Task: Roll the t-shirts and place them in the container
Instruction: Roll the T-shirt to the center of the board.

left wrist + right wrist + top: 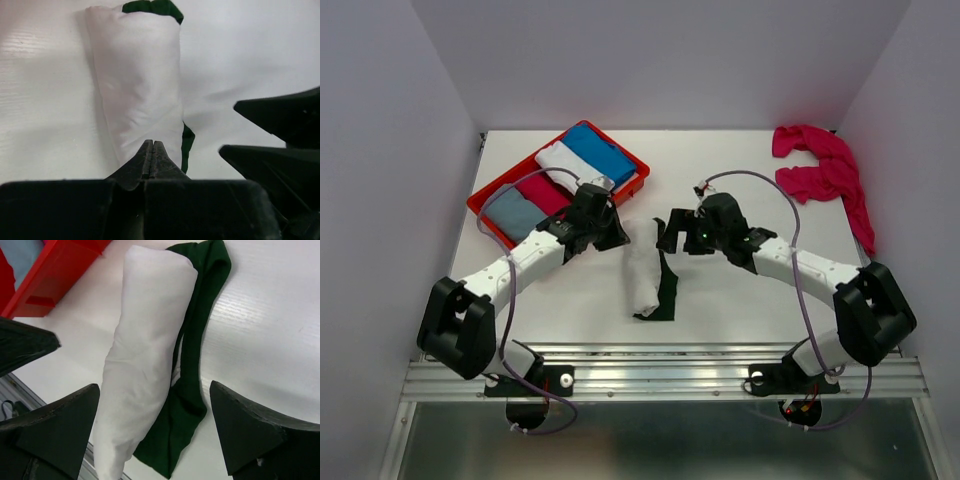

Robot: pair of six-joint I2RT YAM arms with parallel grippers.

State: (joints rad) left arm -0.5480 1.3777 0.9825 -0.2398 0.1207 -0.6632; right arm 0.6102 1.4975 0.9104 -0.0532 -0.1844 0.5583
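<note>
A cream-white t-shirt lies rolled into a long bundle at the table's middle, with a dark green sleeve sticking out along its right side. My left gripper is shut just left of the roll's far end. In the left wrist view its closed tips overlap the white roll, and no cloth shows between them. My right gripper is open by the same end. Its fingers are above the table at the right of the roll, without touching it. A magenta t-shirt lies crumpled at the back right.
A red tray at the back left holds folded blue, white, red and grey cloths, close behind my left arm. Its corner shows in the right wrist view. The other gripper's black fingers fill the right of the left wrist view.
</note>
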